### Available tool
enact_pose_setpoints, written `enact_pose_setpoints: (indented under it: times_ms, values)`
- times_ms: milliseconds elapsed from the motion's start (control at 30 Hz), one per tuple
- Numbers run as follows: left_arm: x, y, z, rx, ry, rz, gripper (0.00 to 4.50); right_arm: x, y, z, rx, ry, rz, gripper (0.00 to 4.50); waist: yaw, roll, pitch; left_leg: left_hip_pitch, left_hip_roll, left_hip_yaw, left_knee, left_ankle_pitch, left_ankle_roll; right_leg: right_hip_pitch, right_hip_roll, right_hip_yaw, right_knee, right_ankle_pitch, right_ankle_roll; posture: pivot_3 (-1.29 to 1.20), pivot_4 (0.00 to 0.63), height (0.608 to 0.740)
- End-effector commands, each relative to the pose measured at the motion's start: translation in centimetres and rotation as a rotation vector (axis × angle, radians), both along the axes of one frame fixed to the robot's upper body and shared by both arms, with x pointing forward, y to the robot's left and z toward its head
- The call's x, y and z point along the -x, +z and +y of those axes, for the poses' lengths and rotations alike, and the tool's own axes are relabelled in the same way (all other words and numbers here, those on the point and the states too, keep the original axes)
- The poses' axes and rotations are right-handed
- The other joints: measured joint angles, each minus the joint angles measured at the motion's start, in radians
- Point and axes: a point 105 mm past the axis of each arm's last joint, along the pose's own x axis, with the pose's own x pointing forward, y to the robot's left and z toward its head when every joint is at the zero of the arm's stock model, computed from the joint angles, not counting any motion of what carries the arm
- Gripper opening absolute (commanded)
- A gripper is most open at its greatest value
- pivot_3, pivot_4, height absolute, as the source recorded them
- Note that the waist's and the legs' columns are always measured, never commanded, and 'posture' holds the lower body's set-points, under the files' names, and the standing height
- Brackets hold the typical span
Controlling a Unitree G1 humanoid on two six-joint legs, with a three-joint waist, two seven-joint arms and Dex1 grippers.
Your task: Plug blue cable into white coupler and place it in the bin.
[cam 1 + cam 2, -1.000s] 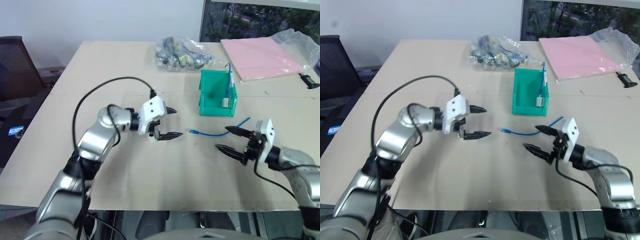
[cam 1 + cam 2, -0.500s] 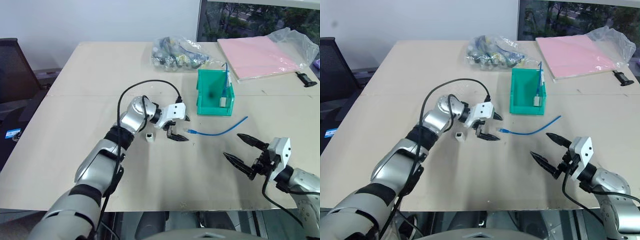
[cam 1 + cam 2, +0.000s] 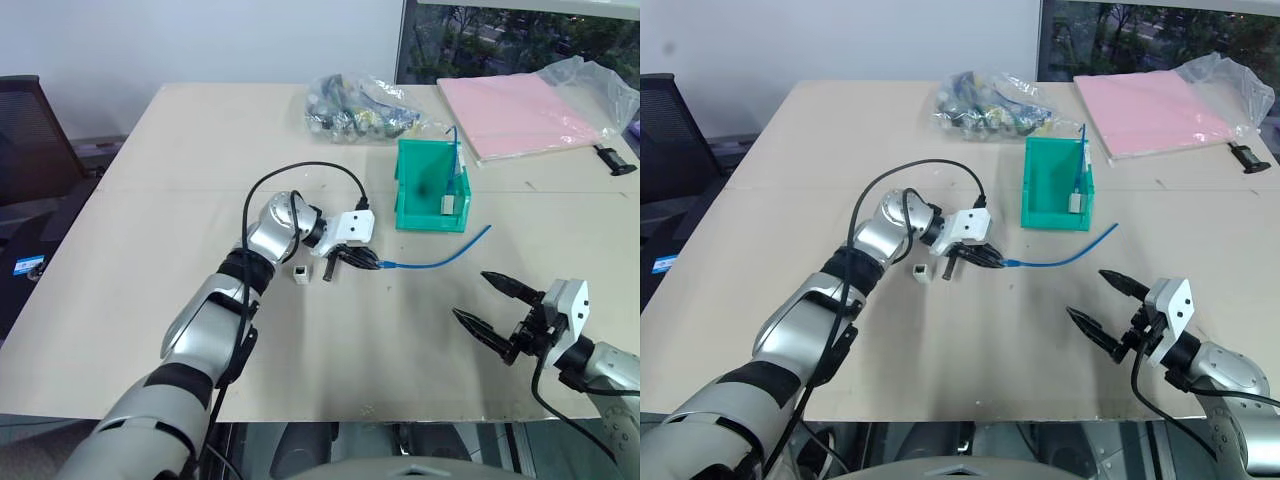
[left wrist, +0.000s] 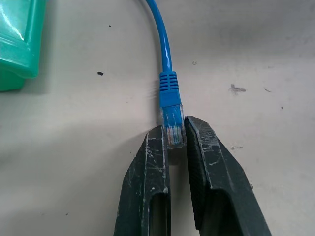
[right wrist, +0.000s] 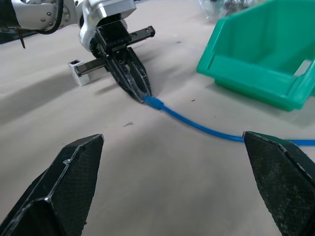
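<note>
The blue cable (image 3: 440, 257) lies curved on the table in front of the bin (image 3: 412, 190), a teal-green box. My left gripper (image 3: 372, 264) is shut on the cable's clear plug (image 4: 174, 133), which sits pinched between the black fingertips low on the tabletop. The white coupler (image 3: 299, 272) rests on the table just to the left of that gripper, apart from it. Near the front right edge my right gripper (image 3: 472, 296) stands wide open and holds nothing, well clear of the cable. Inside the bin, another blue cable with a white block (image 3: 450, 203) leans on the right wall.
A clear bag (image 3: 360, 105) of small parts lies behind the bin. A pink folder under clear plastic (image 3: 520, 110) covers the back right, with a small black object (image 3: 620, 160) beside it. A dark chair (image 3: 30, 130) stands left of the table.
My left arm swung right and down to the cable's end, and its fingers shut on the plug. My right gripper drew back toward the front edge, staying open.
</note>
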Motion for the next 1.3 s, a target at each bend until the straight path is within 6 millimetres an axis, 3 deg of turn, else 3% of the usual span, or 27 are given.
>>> enact_pose_setpoints:
  times_ms: [33,200,433,600,700,733,767,833,933,1100,1300]
  values:
    - [1.2,3.6,-2.6,0.231,-0.033,0.144,0.05,1.2,0.9,1.7,-0.120,0.061,0.108,4.50,0.000,0.000,0.000,-0.001,0.000,-0.001,0.000,0.000,0.000,0.000,-0.001,0.000,0.001,-0.001,0.001,0.00,0.150,0.740]
    - [3.1,7.7,-3.6,0.433,-0.071,0.394,0.05,-0.2,2.6,3.8,-0.317,0.058,0.139,4.50,-0.013,0.000,0.000,0.000,0.002,-0.001,0.001,0.000,0.000,0.000,-0.001,0.001,0.002,-0.001,0.001,0.00,0.150,0.740]
    - [4.2,8.4,-3.3,0.454,-0.085,0.508,0.05,-1.9,7.4,6.6,-0.588,0.165,0.080,4.50,-0.025,0.000,0.000,0.001,0.004,-0.001,0.001,0.000,0.000,0.000,0.000,0.001,0.004,-0.001,0.001,0.00,0.150,0.740]
    - [4.1,8.6,-3.4,0.472,-0.075,0.519,0.05,-2.4,8.2,7.5,-0.601,0.205,0.075,4.50,-0.019,0.000,0.000,0.000,0.004,-0.001,0.001,0.001,-0.002,0.000,0.000,0.000,0.002,-0.001,0.001,0.00,0.150,0.740]
    - [4.0,8.8,-3.5,0.483,-0.067,0.520,0.00,-2.5,8.0,7.6,-0.590,0.212,0.084,3.19,-0.019,0.000,0.000,0.000,0.003,-0.001,0.001,0.001,-0.002,0.000,0.000,0.000,0.002,-0.001,0.001,0.00,0.150,0.740]
    - [4.0,8.8,-3.5,0.486,-0.066,0.521,0.00,-2.5,8.0,7.6,-0.590,0.214,0.086,3.02,-0.020,0.000,0.000,0.000,0.003,-0.001,0.001,0.001,-0.002,0.000,0.000,0.000,0.002,-0.001,0.001,0.00,0.150,0.740]
    - [4.0,8.9,-3.5,0.493,-0.064,0.523,0.00,-2.5,7.9,7.6,-0.587,0.213,0.092,2.36,-0.021,0.000,0.000,0.000,0.003,-0.001,0.001,0.001,-0.002,0.000,0.000,0.000,0.002,-0.001,0.001,0.00,0.150,0.740]
    - [4.0,9.0,-3.5,0.499,-0.065,0.525,0.00,-2.6,7.7,7.5,-0.585,0.208,0.096,1.58,-0.021,0.000,0.000,0.000,0.003,-0.001,0.001,0.001,-0.002,0.000,0.000,0.000,0.003,-0.001,0.001,0.00,0.150,0.740]
    - [4.1,9.1,-3.5,0.503,-0.069,0.530,0.00,-2.7,7.6,7.3,-0.592,0.200,0.096,0.04,-0.023,0.000,0.000,0.000,0.003,-0.001,0.001,0.001,-0.002,0.000,0.000,0.001,0.003,-0.001,0.001,0.00,0.150,0.740]
    - [3.8,9.8,-3.5,0.546,-0.059,0.531,0.00,-3.1,8.0,7.0,-0.626,0.187,0.087,0.04,-0.025,0.000,0.000,0.000,0.003,-0.001,0.001,0.001,-0.001,0.000,0.000,0.001,0.003,-0.001,0.001,0.00,0.150,0.740]
    - [4.5,10.7,-2.5,0.562,-0.044,0.460,2.73,-4.2,8.0,6.0,-0.623,0.148,0.075,0.00,-0.025,0.000,0.000,0.000,0.004,-0.001,0.001,0.001,-0.002,-0.001,0.000,0.001,0.003,-0.001,0.001,0.00,0.150,0.740]
